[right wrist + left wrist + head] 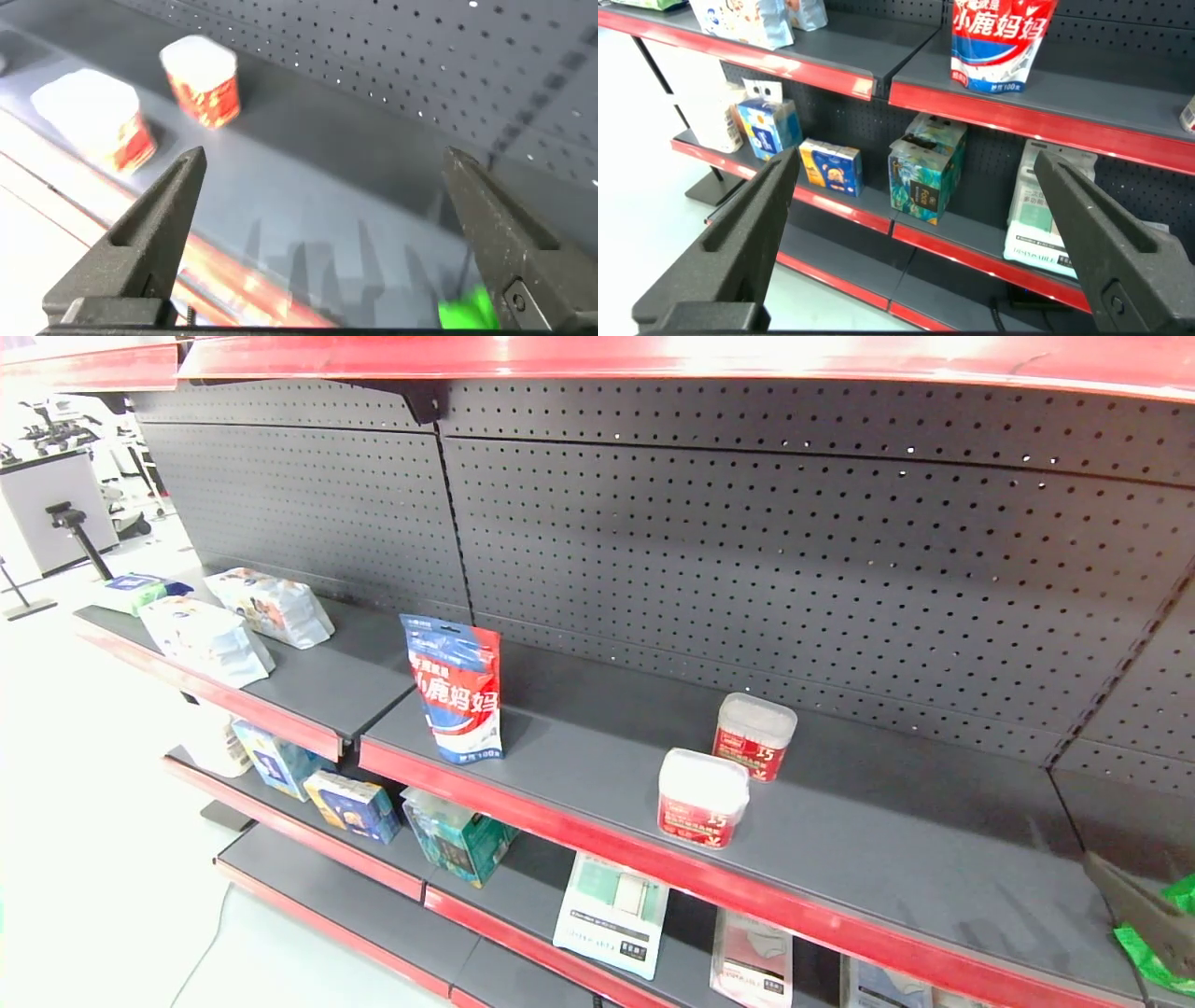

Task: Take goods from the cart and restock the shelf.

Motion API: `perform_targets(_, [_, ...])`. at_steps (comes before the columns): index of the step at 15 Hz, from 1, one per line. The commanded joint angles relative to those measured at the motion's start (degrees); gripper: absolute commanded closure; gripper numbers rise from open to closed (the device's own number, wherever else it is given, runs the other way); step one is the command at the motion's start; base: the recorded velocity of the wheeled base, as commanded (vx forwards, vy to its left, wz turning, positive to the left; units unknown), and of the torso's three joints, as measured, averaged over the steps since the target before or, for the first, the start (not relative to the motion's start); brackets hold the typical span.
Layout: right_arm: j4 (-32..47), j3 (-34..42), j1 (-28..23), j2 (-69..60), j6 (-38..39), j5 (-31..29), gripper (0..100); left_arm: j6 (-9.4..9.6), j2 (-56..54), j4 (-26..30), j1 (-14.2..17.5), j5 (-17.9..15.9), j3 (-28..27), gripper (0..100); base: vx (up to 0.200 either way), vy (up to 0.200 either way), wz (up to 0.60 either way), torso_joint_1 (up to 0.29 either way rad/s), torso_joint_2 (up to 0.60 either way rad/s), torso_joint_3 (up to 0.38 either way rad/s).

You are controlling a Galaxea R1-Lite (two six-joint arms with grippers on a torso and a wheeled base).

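By shelf edge [560, 819], front tub [702, 798].

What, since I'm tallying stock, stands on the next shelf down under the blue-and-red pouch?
A teal-green box stands on the lower shelf roughly below the pouch, a blue-and-yellow box to its left. Anything directly behind the teal-green box is covered by it.

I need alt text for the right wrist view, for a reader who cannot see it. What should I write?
The right gripper hangs with jaws wide open above a dark grey shelf. Two white-lidded red tubs stand apart on it: the front tub by the red edge, the back tub nearer the perforated back panel.
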Motion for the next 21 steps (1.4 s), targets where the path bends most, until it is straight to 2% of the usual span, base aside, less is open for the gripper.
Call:
perform_targets(1, [16.47, 4.28, 0.0, -24.5, -0.1, 0.05, 0, -0.01, -0.03, -0.02, -0.07, 0.01, 0.0, 0, 0.0, 0.0, 0.0, 0.0, 0.0, 0.0])
perform_targets(4, [31.86, 2.79, 0.0, -36.37, 0.78, -0.03, 0, -0.01, -0.03, -0.02, -0.07, 0.01, 0.0, 0, 0.0, 0.0, 0.0, 0.0, 0.0, 0.0])
perform_targets(7, [30.62, 3.32, -0.35, -36.37, 1.74, -1.53, 0, -0.01, -0.03, -0.02, -0.07, 0.01, 0.0, 0, 0.0, 0.0, 0.0, 0.0, 0.0, 0.0])
perform_targets(9, [30.1, 3.49, -1.32, -36.46, 2.01, -4.78, 0, -0.01, -0.03, -0.02, -0.07, 0.01, 0.0, 0, 0.0, 0.0, 0.0, 0.0, 0.0, 0.0])
perform_targets(11, [27.9, 4.37, -1.32, -36.46, 3.06, -11.2, 0, -0.01, -0.03, -0.02, 0.02, 0.01, 0.0, 0, 0.0, 0.0, 0.0, 0.0, 0.0, 0.0])
perform_targets(13, [30.89, 4.46, -1.23, -36.54, 4.38, -11.37, 0, -0.01, -0.03, -0.02, -0.07, 0.01, 0.0, 0, 0.0, 0.0, 0.0, 0.0, 0.0, 0.0])
perform_targets(21, [31.06, 4.37, -1.23, -36.46, 6.23, -11.37, 0, 0.07, -0.03, -0.02, 0.02, 0.01, 0.0, 0, 0.0, 0.0, 0.0, 0.0, 0.0, 0.0])
